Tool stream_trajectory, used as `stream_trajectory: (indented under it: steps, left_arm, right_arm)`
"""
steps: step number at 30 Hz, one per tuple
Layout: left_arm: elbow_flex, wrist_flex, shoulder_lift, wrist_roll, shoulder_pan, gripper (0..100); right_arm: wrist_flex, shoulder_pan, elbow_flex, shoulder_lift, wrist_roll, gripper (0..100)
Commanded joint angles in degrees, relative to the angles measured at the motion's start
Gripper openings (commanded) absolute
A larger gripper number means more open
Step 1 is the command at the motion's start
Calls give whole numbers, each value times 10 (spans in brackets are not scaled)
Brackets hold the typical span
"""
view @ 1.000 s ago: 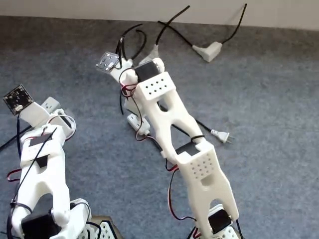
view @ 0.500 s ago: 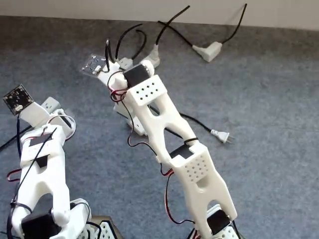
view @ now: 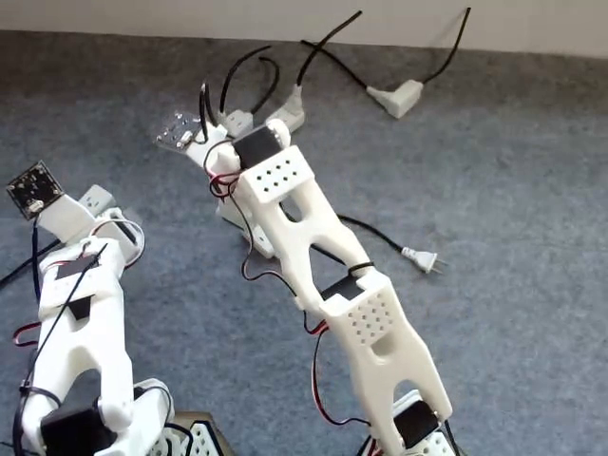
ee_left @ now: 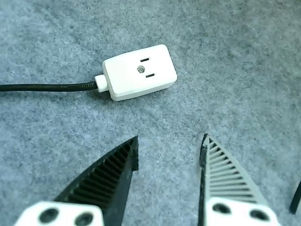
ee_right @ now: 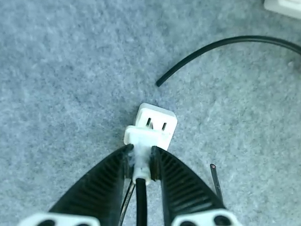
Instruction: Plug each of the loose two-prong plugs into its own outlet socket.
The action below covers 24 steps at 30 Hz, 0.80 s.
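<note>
My right gripper (ee_right: 141, 162) is shut on a white two-prong plug (ee_right: 141, 139) whose black cord runs back between the fingers. The plug's front rests against the near edge of a small white socket (ee_right: 157, 120); the socket's two slots show and the prongs are hidden. My left gripper (ee_left: 169, 146) hangs open over the carpet, a short way from a white outlet socket (ee_left: 139, 72) on a black cord. Another loose two-prong plug (view: 421, 257) lies on the carpet to the right of the right arm (view: 304, 218).
An angled white outlet (view: 399, 97) with a black cord lies at the far right, and another white outlet (view: 290, 114) beside the right arm's wrist. A loose black cord end (ee_right: 211, 49) curves past the socket. Grey carpet (view: 513, 190) covers the floor.
The right arm has swung left and a little farther out, carrying its plug with it; most of that came before half a second ago. The left arm has stayed still.
</note>
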Motion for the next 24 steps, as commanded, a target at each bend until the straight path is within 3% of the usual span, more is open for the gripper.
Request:
stream_trajectory:
  steps: [1, 24]
  left_arm:
    - [-18, 3, -14, -3, 9, 224]
    - [-18, 3, -14, -3, 9, 224]
  right_arm:
    - [-3, -1, -12, -19, 4, 30]
    - [15, 22, -38, -53, 6, 30]
